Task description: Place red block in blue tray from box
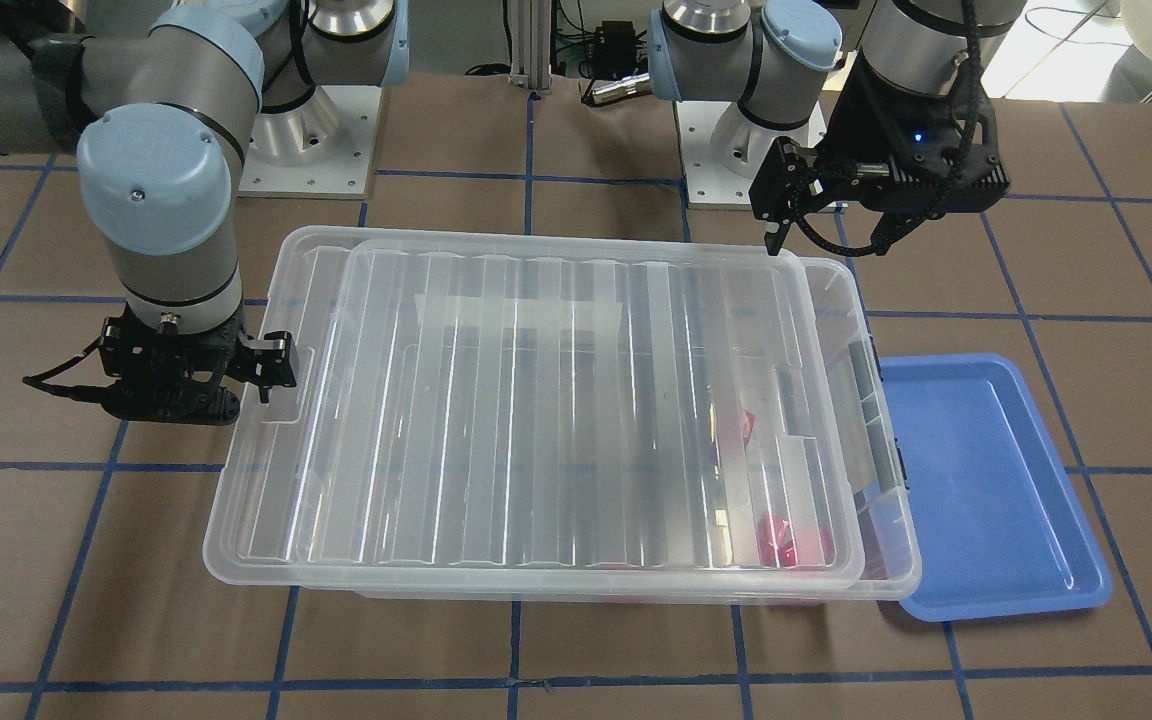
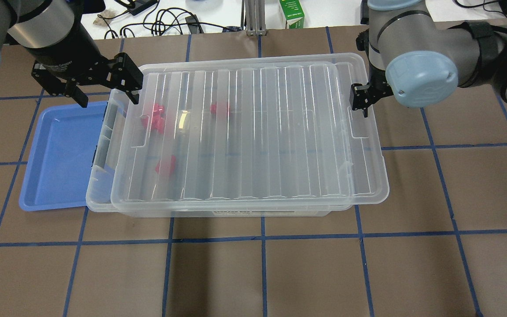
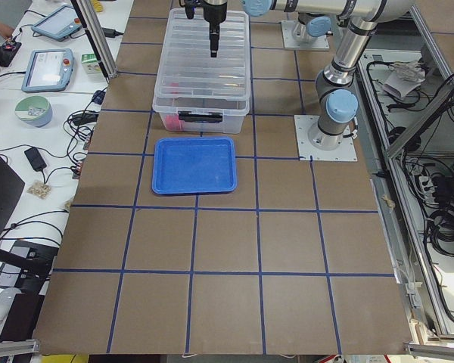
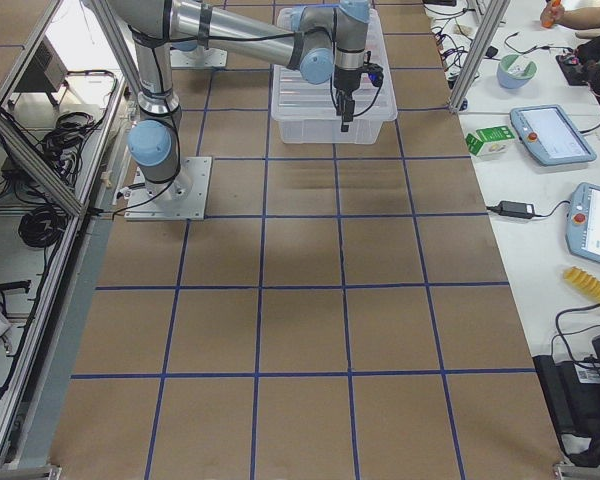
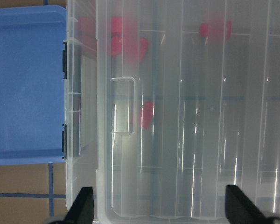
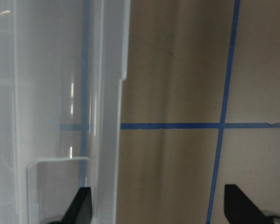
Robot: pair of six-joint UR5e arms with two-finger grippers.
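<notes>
- Since its two fingers stand far apart with nothing between them, the left claw (image 2: 106,94) is wide and empty; it hangs over the end of the lid (image 2: 258,132) nearest the blue tray.
- Directly below and just inward of that claw, the ribbed lid lies askew on the box (image 2: 99,176), leaving only a narrow strip of the box's end uncovered.
- Under the lid, the red blocks (image 2: 154,118) sit on the box floor: a cluster almost beneath the left claw, one further along toward the right arm, one nearer the robot. They are blurred through the plastic, so I cannot tell their long axes.
- Just outward of the left claw, beside that end of the box, the blue tray (image 2: 60,154) lies on the table (image 2: 258,273), holding nothing.
- At the opposite end, well apart from the blocks, the right claw (image 6: 158,210) is also spread wide and empty, one finger over the lid's rim, the other over bare table.
- Judged from this, the left arm is much nearer both blocks and tray, but the lid must clear first.
</notes>
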